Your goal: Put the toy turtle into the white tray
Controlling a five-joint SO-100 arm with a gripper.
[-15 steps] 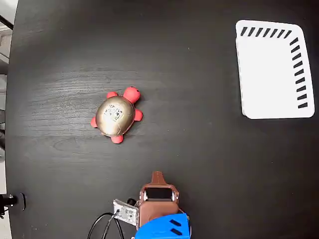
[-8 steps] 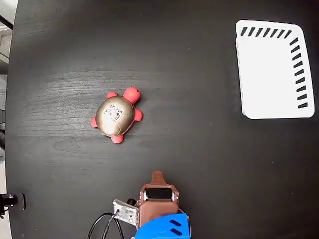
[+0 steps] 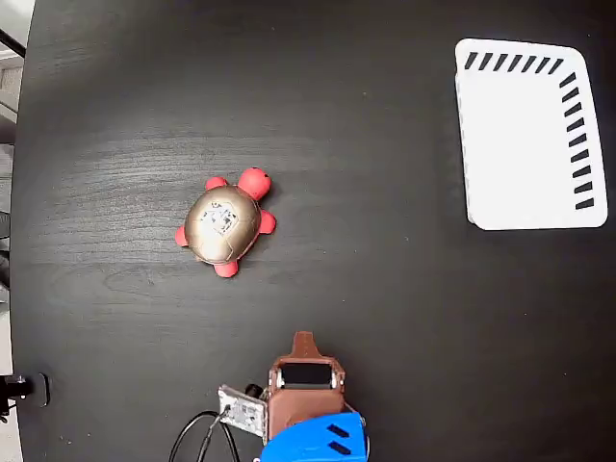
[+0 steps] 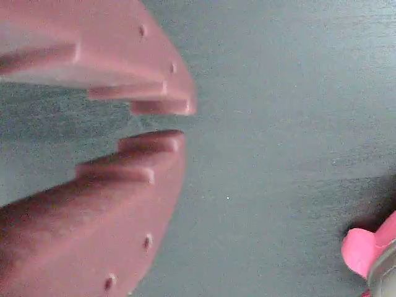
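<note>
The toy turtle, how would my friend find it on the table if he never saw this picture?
Start with the big black table seen from above in the fixed view, with the white tray at its top right corner. The toy turtle sits alone left of the middle, far from the tray and up from the robot's claw. It is the only thing with a shiny gold shell and red-pink head and feet.

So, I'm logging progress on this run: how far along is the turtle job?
Nothing looks done yet. The turtle sits on the black table, far left of the tray, which holds nothing. The gripper holds nothing, its fingers nearly together over bare table, with only a pink foot at the wrist view's edge. Left: reach, grasp, carry and drop it in the tray.
</note>
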